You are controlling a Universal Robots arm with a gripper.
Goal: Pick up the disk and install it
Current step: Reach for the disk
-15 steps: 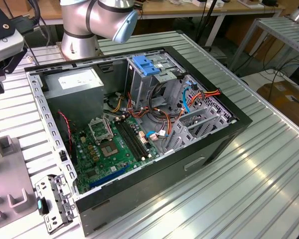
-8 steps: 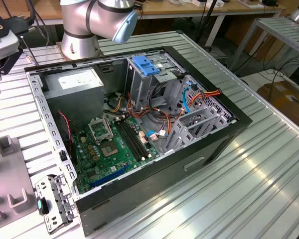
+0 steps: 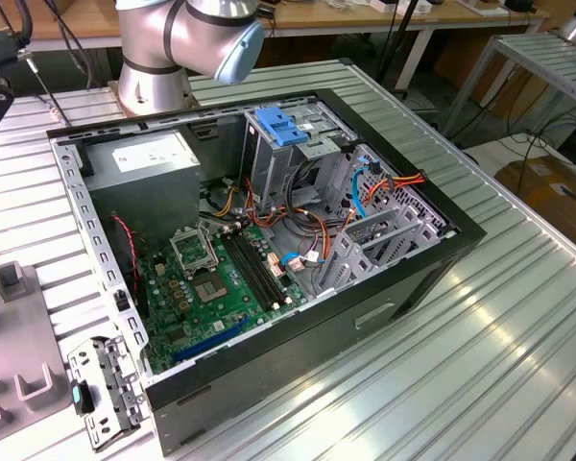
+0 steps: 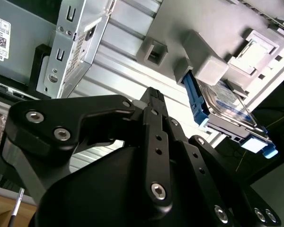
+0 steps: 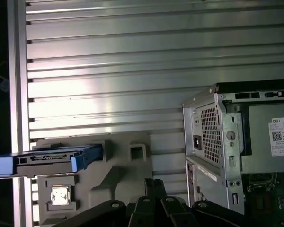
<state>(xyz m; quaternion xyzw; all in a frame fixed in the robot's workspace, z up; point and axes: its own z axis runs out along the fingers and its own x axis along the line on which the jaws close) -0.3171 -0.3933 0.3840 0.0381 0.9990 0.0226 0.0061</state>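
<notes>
The disk (image 5: pixel 52 158) is a flat drive with bright blue rails, standing on edge in a slot of the grey fixture (image 5: pixel 118 165). In the second wrist view the disk (image 4: pixel 222 111) shows its silvery face between the blue rails, one end sticking out past the fixture (image 4: pixel 213 28). My gripper (image 5: pixel 153 182) hangs above the table between the fixture and the computer case, apart from the disk. Its black fingers (image 4: pixel 153 101) are shut together with nothing between them.
The open computer case (image 3: pixel 403 288) lies on the ribbed aluminium table (image 3: pixel 518 336), motherboard and cables exposed. A pale blue bracket (image 3: pixel 283 127) sits on the drive cage. The arm's base (image 3: pixel 154 77) stands behind the case. A loose metal panel (image 3: pixel 106 384) lies by the case's near corner.
</notes>
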